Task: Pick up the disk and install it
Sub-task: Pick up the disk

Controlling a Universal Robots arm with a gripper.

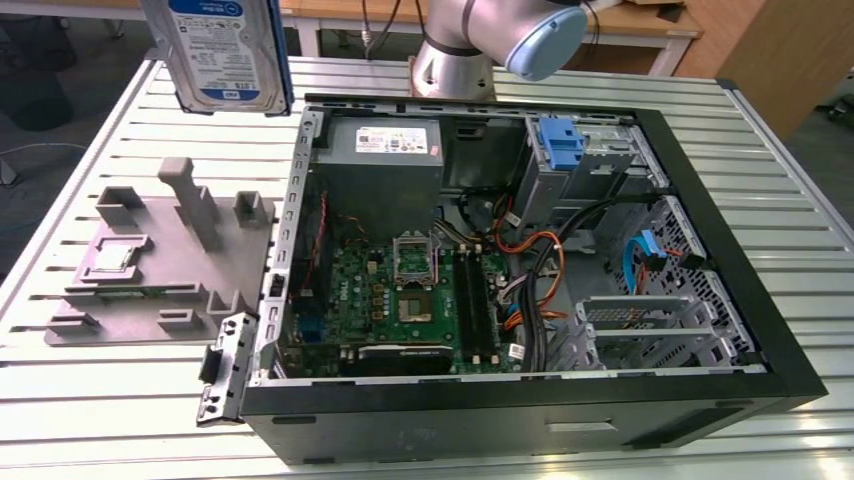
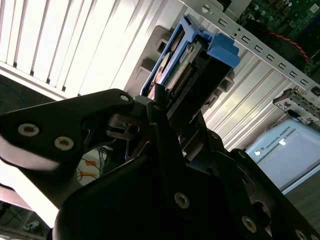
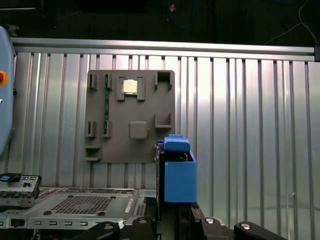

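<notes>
— Where do we have the disk [image 1: 220, 50]?

— Up in the air, clear of the worktop [image 1: 120, 390]. In the exterior view we see its labelled face standing upright, with a blue rail down its edge. In both wrist views it juts edge-on straight out from the pincer [image 3: 172, 222], its blue end farthest out.

— And our grip?

— Clamped on the disk. In the second wrist view the black fingers [image 2: 160, 120] sit tight against its near end.

— What lies under the pincer?

— The grey tray [image 3: 130, 150], flat on the worktop and well below the disk. We make out a small chip [image 3: 131, 86] seated in one of its pockets.

— And the case?

— The open case [image 1: 747, 300] lies just beside the tray, lower than the pincer and towards the exterior view's right of it. Inside we see the green board [image 1: 400, 290], a grey power box [image 1: 380, 140] and a blue bracket [image 1: 561, 140]. The arm [image 1: 494, 40] rises behind the case.
</notes>
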